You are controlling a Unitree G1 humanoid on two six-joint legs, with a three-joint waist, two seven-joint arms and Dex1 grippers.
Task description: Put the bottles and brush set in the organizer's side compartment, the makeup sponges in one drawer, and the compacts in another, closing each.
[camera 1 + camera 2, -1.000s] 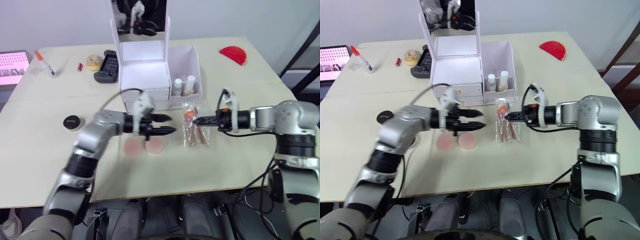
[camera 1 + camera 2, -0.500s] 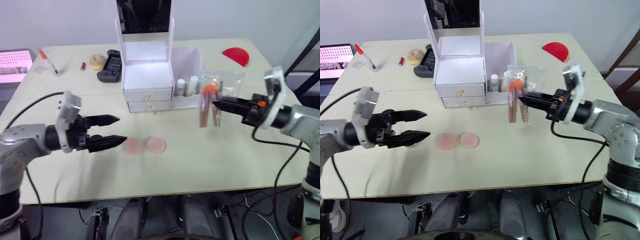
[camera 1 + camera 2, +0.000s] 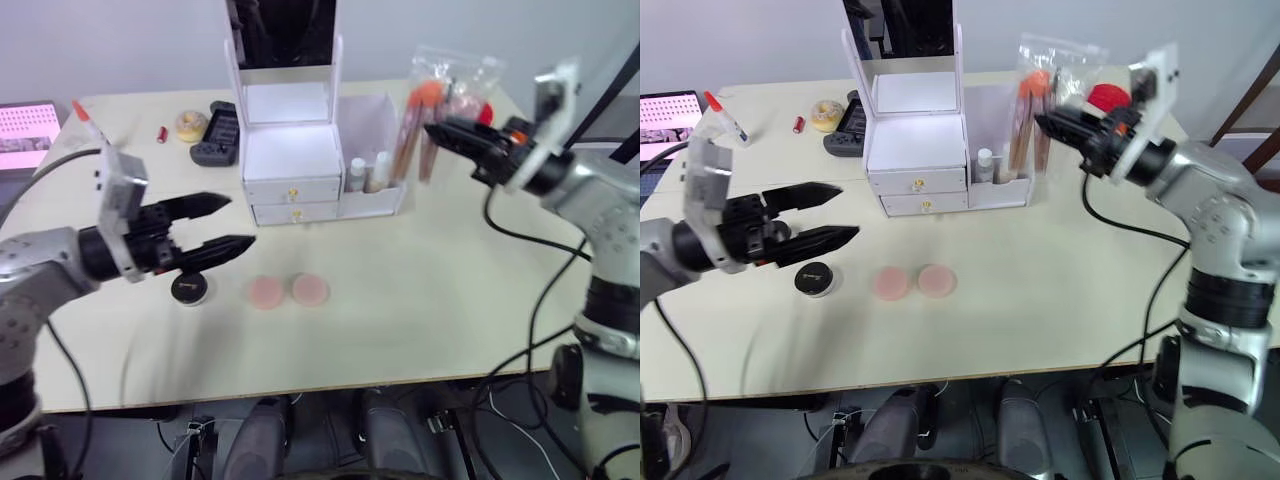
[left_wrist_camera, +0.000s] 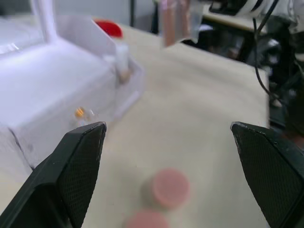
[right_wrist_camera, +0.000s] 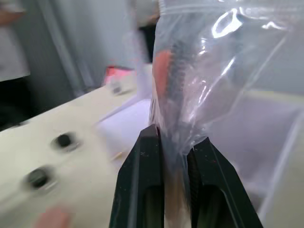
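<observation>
Right gripper (image 3: 1045, 120) pinches the bagged brush set (image 3: 1032, 110) above the side compartment (image 3: 385, 150) — next, I think, lower it beside the bottles (image 3: 368, 173) — left gripper (image 3: 240, 222) waits wide open.

head stereo overhead, wrists close-up

Place: a robot test room or lab, not a home.
Evidence: plain pale counter (image 3: 420, 290), bare grey wall (image 3: 130, 40), loose black cables (image 3: 520, 330), a lit screen (image 3: 25, 135) at the counter's edge.
</observation>
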